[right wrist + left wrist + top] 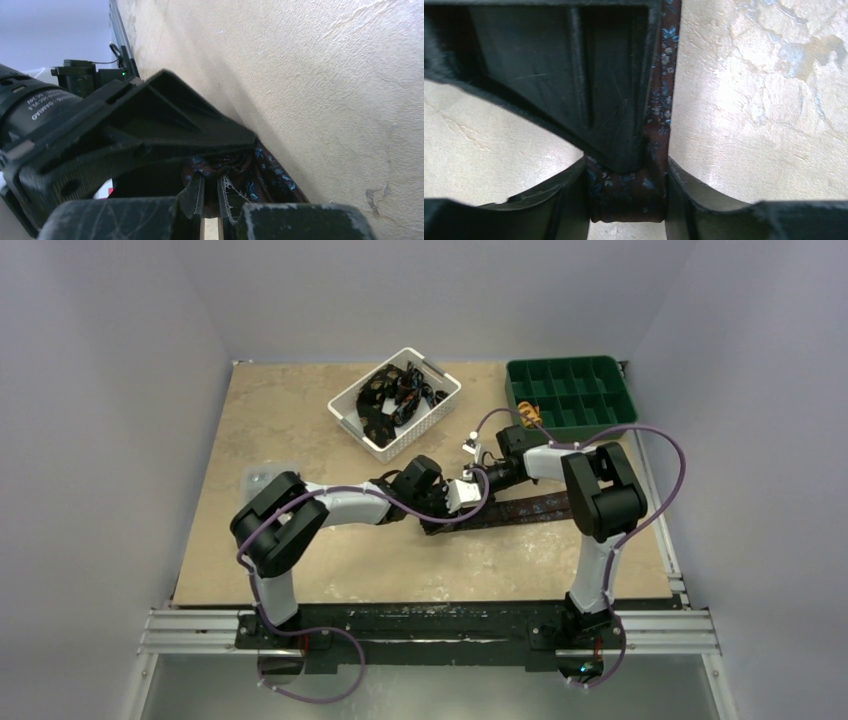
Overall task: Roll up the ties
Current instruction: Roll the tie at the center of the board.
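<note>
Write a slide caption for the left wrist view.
Left hand straddles the patterned tie; right hand lies along it on the beige table.

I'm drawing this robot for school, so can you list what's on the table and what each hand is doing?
Table: beige marbled tabletop
Tie: long dark brown fabric necktie with pale blue specks, lying flat mid-table
Left hand: fingers flank the necktie's end; grip unclear
Right hand: fingers nearly closed, pinching bunched fabric at that end
Basket: white plastic slotted basket at the back, holding dark tangled ties
Tray: green plastic compartment tray, back right
</note>
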You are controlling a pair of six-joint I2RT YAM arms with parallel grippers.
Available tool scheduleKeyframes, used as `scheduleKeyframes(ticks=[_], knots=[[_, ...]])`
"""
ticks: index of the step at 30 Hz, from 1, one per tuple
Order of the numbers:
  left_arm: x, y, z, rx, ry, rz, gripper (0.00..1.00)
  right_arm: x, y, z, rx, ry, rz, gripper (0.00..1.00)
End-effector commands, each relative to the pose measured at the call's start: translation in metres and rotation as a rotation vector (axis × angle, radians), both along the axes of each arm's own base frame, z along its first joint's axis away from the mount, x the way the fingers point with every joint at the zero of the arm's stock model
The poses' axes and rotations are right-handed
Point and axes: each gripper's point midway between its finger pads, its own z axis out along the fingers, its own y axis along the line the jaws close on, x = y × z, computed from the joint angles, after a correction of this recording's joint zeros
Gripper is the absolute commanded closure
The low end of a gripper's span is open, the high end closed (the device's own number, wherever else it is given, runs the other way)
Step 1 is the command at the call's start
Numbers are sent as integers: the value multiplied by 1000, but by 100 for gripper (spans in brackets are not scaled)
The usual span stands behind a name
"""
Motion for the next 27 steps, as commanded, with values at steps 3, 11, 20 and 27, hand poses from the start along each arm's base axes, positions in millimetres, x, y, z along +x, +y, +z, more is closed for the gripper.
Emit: scheduleKeyframes(ticks=[3, 11, 20, 27], knots=[[-27, 26, -24, 19, 137, 37, 29, -7, -18, -42, -127, -62, 65, 100], [-11, 10, 21, -220, 19, 17, 19, -4, -31, -56, -202, -51, 67, 100], [-9, -1, 24, -298, 5, 75, 21, -2, -45, -65, -317, -58, 52, 100], [-9, -12, 6, -261, 26, 155, 33, -6, -51, -68, -355, -59, 40, 100]])
